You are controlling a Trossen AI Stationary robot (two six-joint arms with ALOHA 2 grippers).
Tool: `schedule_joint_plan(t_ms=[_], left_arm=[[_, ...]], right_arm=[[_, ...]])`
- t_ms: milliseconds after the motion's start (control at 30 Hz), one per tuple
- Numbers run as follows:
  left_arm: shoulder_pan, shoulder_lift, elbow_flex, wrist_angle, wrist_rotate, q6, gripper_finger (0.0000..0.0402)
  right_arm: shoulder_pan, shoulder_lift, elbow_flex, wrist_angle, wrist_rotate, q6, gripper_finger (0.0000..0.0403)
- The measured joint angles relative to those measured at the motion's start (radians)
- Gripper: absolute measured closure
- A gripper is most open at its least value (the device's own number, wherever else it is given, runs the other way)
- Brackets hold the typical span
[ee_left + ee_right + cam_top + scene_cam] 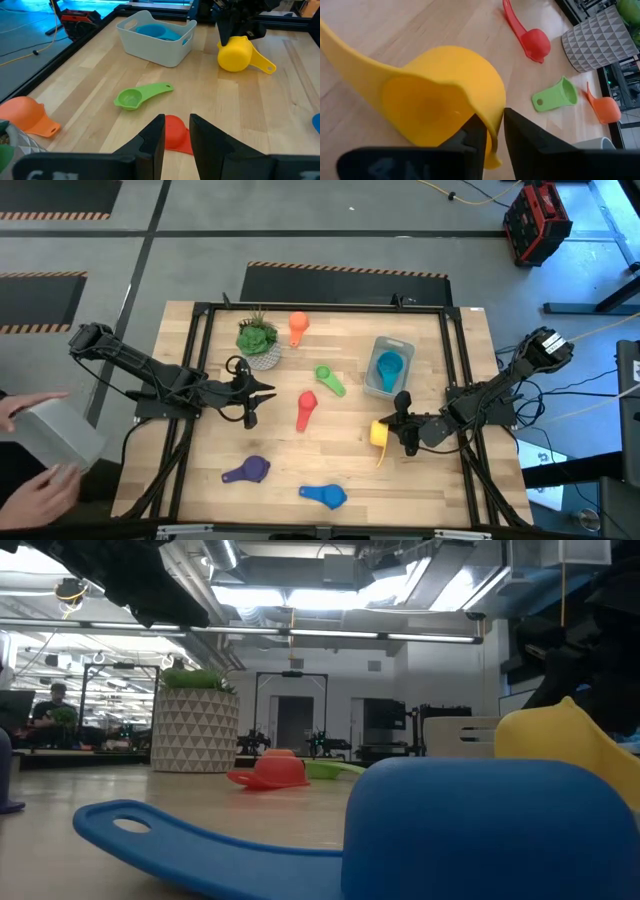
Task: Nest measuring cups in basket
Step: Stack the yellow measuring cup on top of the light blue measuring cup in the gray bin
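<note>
The right gripper (392,427) reaches low over the table (440,490), slightly open around the rim of the yellow cup (379,434), just in front of the basket (391,345), which holds the teal cup (389,365). The left gripper (262,390) hovers near the red cup (305,408), fingers slightly parted, grasping nothing

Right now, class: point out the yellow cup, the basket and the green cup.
yellow cup (445,95): right wrist view, on its bowl.
basket (160,52): left wrist view, on its near wall.
green cup (131,98): left wrist view, on its bowl.
</note>
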Motion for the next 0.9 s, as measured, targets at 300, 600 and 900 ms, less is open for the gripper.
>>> schedule_joint_plan(t_ms=[300,600,900], left_arm=[[0.0,0.0,0.0,0.0,0.0,0.0,0.0319],[0.0,0.0,0.0,0.0,0.0,0.001,0.0319],[0.0,0.0,0.0,0.0,0.0,0.009,0.0319]], right_arm=[[0.0,0.0,0.002,0.052,-0.003,0.001,0.0391],[0.0,-0.001,0.118,-0.035,-0.002,0.017,0.0393],[-0.082,-0.003,0.436,-0.541,-0.167,0.085,0.0393]])
